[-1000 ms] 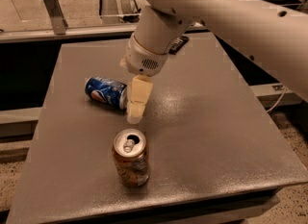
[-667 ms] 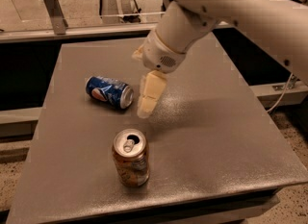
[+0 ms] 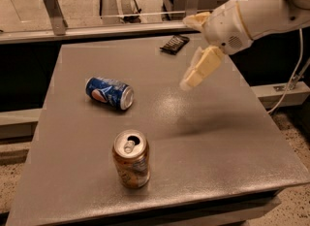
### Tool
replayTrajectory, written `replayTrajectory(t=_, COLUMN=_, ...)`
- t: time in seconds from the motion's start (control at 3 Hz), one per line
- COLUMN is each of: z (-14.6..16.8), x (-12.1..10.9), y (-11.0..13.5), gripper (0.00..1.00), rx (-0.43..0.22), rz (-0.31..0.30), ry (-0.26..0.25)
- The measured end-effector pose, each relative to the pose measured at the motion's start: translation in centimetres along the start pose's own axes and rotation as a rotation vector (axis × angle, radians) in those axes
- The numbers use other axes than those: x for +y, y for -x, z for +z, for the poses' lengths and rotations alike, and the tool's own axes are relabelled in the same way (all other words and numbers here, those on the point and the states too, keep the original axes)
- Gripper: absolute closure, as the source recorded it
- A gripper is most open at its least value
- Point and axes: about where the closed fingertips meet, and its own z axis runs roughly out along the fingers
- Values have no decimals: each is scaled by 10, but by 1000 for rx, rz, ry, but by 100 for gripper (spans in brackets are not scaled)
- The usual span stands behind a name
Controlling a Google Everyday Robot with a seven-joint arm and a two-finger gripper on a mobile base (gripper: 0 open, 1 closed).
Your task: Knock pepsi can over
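The pepsi can, dark blue with a round red-white-blue logo, lies on its side on the left part of the grey table, its silver top facing right and toward me. My gripper, cream coloured on a white arm reaching in from the upper right, hangs above the table. It is well to the right of the can and apart from it, with nothing in it.
An orange-gold can stands upright near the front edge, top opened. A dark snack packet lies at the table's far edge. Metal railing runs behind the table, and a cable hangs at the right.
My arm has swung right and back, lifting the gripper away from the pepsi can. The can lies on its side as before. The orange-gold can has not moved.
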Motion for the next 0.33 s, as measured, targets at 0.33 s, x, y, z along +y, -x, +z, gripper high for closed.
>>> replayTrajectory(t=0.33, z=-8, x=0, y=1, gripper=0, rx=-13, rz=2, ry=-11)
